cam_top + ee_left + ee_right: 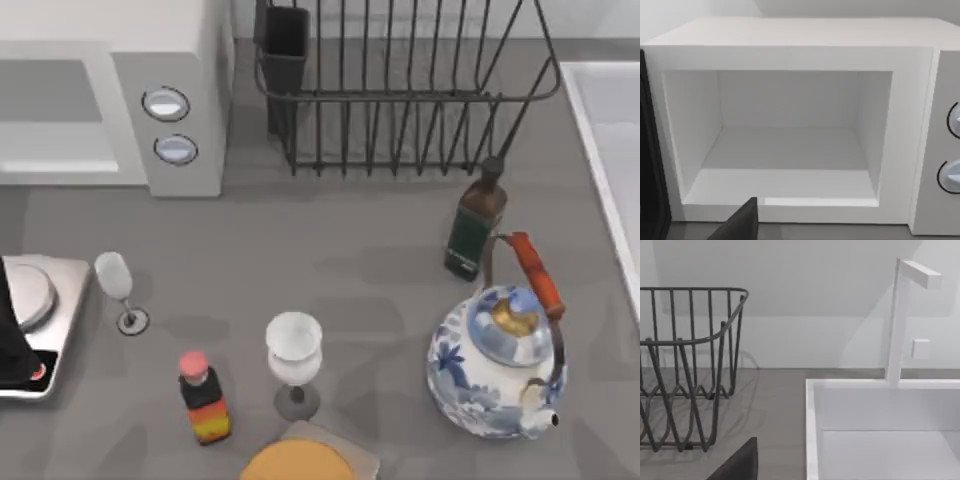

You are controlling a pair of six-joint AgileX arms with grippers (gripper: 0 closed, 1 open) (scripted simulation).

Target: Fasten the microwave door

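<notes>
Since the microwave at the counter's back-left corner stood open, the left gripper faced its cavity, ready to push; the right gripper idled by the sink. Neither one's grip could be told.

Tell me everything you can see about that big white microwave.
The microwave is a pale grey-white box, plastic or painted metal by its look, standing on the grey table at the top view's far left. Its right-hand panel carries two round silver-rimmed dials. The left wrist view looks straight into the cooking cavity, which is open and bare. A dark edge runs beside the opening.
</notes>
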